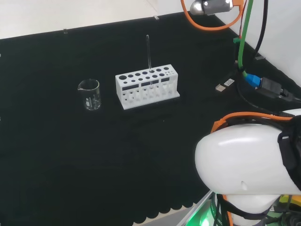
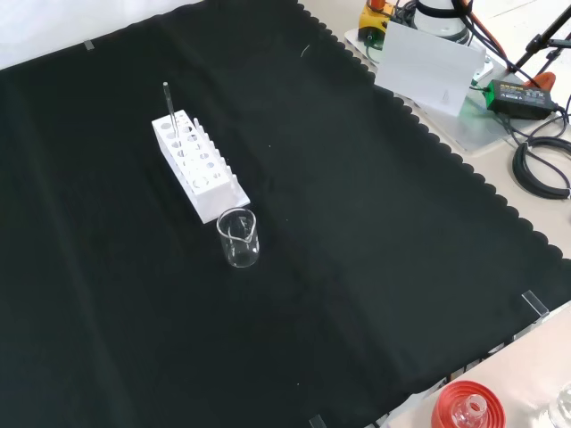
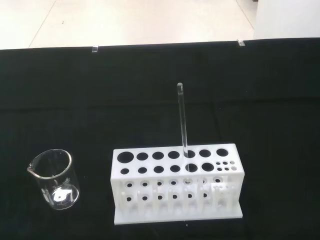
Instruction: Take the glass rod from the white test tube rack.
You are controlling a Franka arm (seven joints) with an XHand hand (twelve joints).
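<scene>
A white test tube rack [image 1: 147, 87] [image 2: 196, 165] [image 3: 177, 184] stands on the black cloth. A clear glass rod [image 1: 148, 54] [image 2: 169, 105] [image 3: 183, 125] stands upright in one of the rack's holes, rising well above its top. In the wrist view the rod sits in a back-row hole, towards the end with the small holes. The arm's white link [image 1: 244, 162] fills the lower right of the head view, far from the rack.
An empty clear glass beaker [image 1: 89, 94] [image 2: 237, 237] [image 3: 54, 179] stands beside one end of the rack. Cables and a plug [image 1: 256, 82] lie at the cloth's right edge in the head view. A red ribbed stand [image 2: 464, 408] sits off the cloth's near edge in the front view.
</scene>
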